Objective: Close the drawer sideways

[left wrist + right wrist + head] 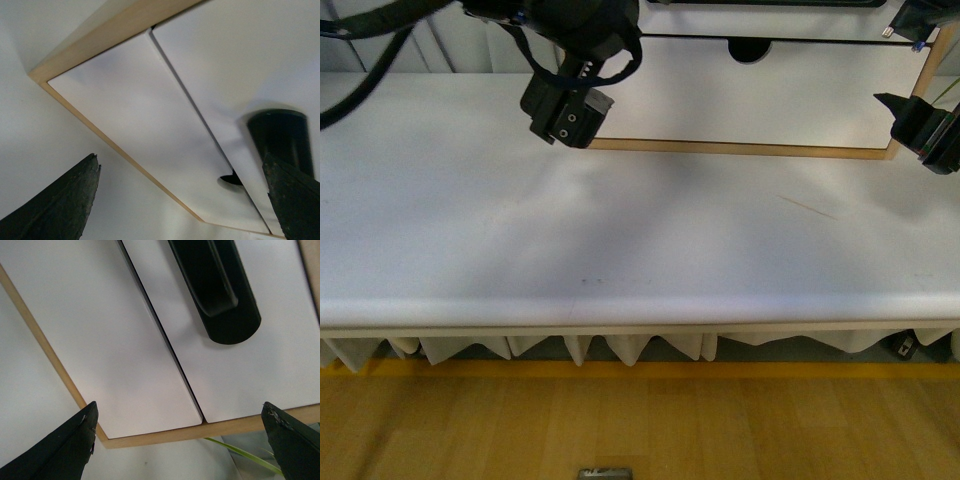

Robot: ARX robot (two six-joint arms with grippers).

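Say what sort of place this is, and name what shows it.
Probably a robotics lab test bench: a white cloth-draped table, a white drawer cabinet standing on it, and the left gripper and right gripper, both open, poised before it.

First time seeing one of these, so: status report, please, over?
Both open, empty: left fingers, right fingers. The drawer untouched, black handle ahead of right fingers. No obstruction seen.
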